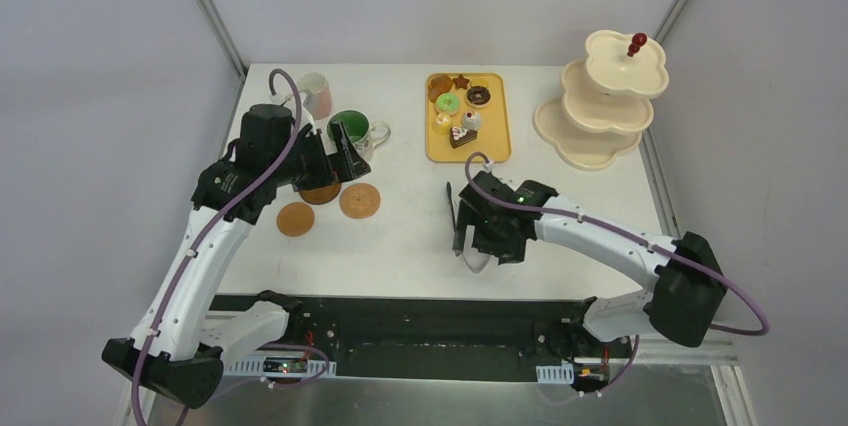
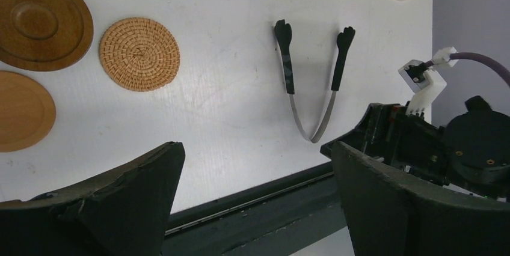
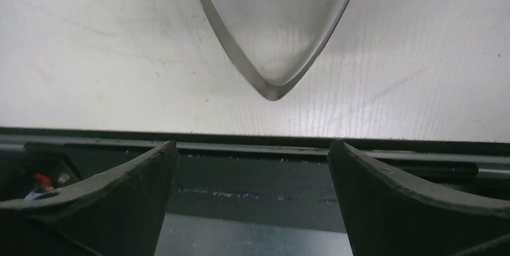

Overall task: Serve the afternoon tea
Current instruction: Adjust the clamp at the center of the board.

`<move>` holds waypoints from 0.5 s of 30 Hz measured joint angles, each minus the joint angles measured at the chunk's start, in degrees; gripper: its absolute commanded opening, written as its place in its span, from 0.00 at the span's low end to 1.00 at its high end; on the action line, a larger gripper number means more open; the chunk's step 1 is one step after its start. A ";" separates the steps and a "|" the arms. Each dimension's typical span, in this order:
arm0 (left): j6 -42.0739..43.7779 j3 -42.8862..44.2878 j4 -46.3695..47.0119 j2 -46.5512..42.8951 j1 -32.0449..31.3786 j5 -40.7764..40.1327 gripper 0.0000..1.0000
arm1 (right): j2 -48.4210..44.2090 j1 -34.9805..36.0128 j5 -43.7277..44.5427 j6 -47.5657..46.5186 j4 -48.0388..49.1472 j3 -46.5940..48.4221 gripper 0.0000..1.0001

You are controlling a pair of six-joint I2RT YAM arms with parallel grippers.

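Note:
My left gripper [image 1: 350, 158] is open and empty, just in front of the green-lined mug [image 1: 350, 128]. The pink mug [image 1: 316, 94] stands behind it. Three coasters lie by the left gripper: a dark one [image 2: 39, 18], a woven one [image 2: 139, 53] and a plain one [image 2: 21, 110]. Toy pastries [image 1: 460, 111] lie on the yellow tray [image 1: 500, 136]. The cream three-tier stand [image 1: 600, 96] is at the back right. My right gripper [image 3: 252, 154] is open and empty, over the bent end of the black tongs [image 3: 264, 88].
The tongs [image 2: 313, 82] lie in the middle of the table near its front edge [image 3: 252, 133]. My right arm [image 2: 451, 148] reaches in from the right. Grey walls close the table at the back and sides.

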 measured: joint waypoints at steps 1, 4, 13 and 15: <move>0.28 -0.22 -0.44 -0.52 -0.02 0.26 0.98 | 0.79 1.81 2.69 1.27 0.98 -0.55 0.99; 0.70 -0.81 -1.70 -2.05 -1.25 1.27 0.98 | 2.03 5.25 7.63 3.93 3.58 -2.75 0.99; 1.16 -1.38 -5.75 -3.43 -4.96 2.82 0.97 | 6.47 10.40 21.07 10.34 8.79 -5.86 0.99; 1.27 -1.38 -6.47 -3.45 -5.27 3.04 0.96 | 6.67 10.49 22.58 11.65 10.29 -6.71 0.99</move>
